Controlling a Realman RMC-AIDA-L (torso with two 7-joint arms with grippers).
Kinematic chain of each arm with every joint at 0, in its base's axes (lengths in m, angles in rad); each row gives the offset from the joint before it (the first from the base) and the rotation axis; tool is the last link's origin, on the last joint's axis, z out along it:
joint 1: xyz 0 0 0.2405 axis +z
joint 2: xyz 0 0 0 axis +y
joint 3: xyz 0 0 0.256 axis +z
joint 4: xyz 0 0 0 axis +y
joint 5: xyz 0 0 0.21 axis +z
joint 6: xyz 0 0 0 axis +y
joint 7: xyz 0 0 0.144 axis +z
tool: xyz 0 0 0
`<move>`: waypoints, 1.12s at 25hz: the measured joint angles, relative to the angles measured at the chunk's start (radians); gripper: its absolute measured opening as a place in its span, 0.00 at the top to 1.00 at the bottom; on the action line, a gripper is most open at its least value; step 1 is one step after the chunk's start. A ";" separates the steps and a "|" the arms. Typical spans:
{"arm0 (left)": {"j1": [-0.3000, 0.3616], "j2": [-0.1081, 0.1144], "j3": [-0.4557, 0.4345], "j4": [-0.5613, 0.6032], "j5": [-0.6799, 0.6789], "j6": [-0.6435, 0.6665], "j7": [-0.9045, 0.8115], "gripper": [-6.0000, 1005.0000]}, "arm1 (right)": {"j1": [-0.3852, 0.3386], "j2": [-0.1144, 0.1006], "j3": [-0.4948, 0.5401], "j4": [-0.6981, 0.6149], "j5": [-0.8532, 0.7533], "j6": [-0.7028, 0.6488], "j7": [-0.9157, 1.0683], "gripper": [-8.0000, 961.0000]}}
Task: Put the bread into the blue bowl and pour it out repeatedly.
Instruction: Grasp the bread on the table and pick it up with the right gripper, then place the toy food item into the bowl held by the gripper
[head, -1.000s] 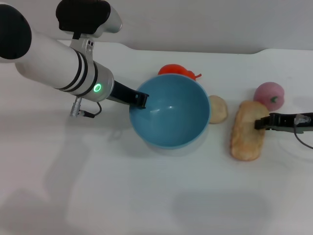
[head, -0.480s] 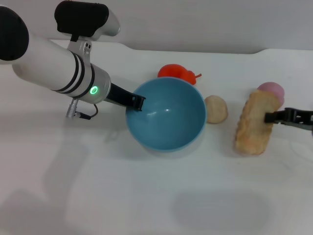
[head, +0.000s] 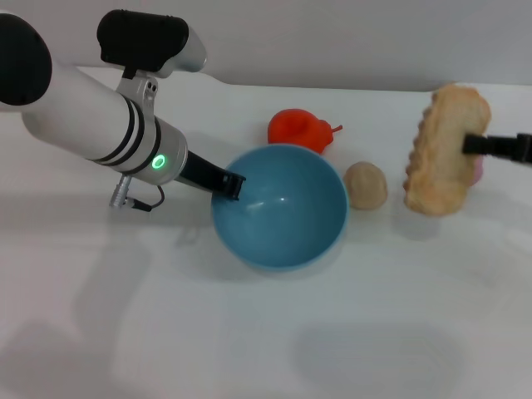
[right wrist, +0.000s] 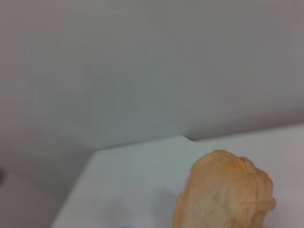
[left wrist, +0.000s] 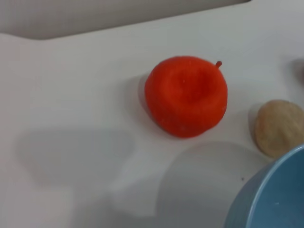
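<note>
In the head view we see our right gripper (head: pixel 470 145) at the right edge clamping the bread (head: pixel 445 151), long axis near upright, lifted right of the blue bowl (head: pixel 279 205); our left gripper (head: pixel 230 184) pinches the bowl's left rim. The left wrist view shows the bowl's rim lower right. The right wrist view shows only bread, lower right.
</note>
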 joint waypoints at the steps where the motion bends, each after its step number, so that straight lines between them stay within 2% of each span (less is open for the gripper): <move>1: -0.002 0.000 0.000 -0.005 0.000 -0.003 0.000 1.00 | 0.004 0.000 -0.005 -0.001 0.023 -0.008 -0.016 0.91; 4: -0.013 -0.002 0.001 -0.020 0.001 -0.019 0.000 1.00 | 0.023 -0.001 -0.054 -0.002 0.103 -0.018 -0.071 0.91; 11: -0.037 -0.006 0.003 -0.053 0.000 -0.048 -0.003 1.00 | 0.097 0.002 -0.238 0.008 0.237 -0.007 -0.193 0.91; 15: -0.045 -0.008 0.011 -0.054 0.000 -0.062 -0.007 1.00 | 0.134 0.002 -0.351 0.033 0.242 0.053 -0.223 0.91; 20: -0.046 -0.008 0.011 -0.055 -0.006 -0.062 -0.010 1.00 | 0.142 0.002 -0.496 0.054 0.238 0.163 -0.251 0.92; 28: -0.063 -0.008 0.011 -0.055 -0.009 -0.072 -0.009 1.00 | 0.153 0.003 -0.657 0.063 0.238 0.204 -0.271 0.92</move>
